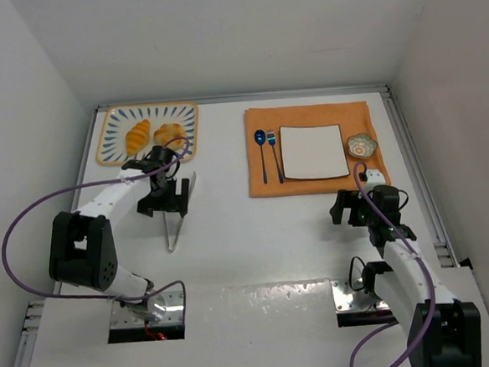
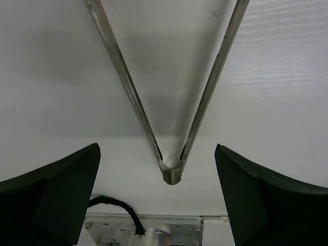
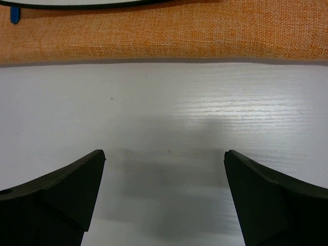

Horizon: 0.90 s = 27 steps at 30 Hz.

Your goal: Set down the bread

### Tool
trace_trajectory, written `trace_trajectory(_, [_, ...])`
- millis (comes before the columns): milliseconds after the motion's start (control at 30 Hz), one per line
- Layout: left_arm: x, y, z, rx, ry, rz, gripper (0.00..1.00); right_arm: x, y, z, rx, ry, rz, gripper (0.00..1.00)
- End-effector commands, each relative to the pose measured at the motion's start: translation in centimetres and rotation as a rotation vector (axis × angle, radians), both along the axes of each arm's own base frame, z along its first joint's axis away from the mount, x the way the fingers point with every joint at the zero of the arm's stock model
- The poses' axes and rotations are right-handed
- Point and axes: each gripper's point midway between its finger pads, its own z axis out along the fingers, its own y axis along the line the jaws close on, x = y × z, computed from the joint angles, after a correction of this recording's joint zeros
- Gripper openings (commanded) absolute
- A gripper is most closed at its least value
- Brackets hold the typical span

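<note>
Top external view: the croissant and bun lie side by side on a patterned tray in the table's far-left corner. Just nearer, the left end effector straddles metal tongs, fingers wide. The right end effector, equally wide, hovers over bare table beside the orange mat, which holds a plate.

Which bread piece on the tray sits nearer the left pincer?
The round bun, on the right side of the tray. The ridged croissant lies beside it, farther from the left pincer.
</note>
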Motion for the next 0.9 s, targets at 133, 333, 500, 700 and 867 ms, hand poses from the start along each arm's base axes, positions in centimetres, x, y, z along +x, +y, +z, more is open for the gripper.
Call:
trace_trajectory(133, [1.1,-1.4,-1.8,-0.044,0.018,-0.064,0.99,1.3,0.4,2.0,0.021,-0.068,0.007,1.0])
trace_trajectory(333, [1.8,-1.5,-4.0,-0.038,0.007,-0.081,0.99,0.7,-0.5,2.2,-0.022,-0.08,-0.026,1.0])
trace_trajectory(500, [1.9,-1.7,-5.6,-0.065,0.034,-0.045,0.99,0.3,-0.9,2.3,-0.052,-0.076,-0.025,1.0])
trace_trajectory(700, [2.4,-1.1,-7.2,-0.021,0.062,-0.011,0.9,0.3,-1.2,2.4,-0.069,-0.075,-0.037,1.0])
trace_trajectory(867, [2.5,-0.7,-7.2,-0.015,0.061,0.011,0.69,0.3,-1.4,2.4,-0.077,-0.078,-0.042,1.0])
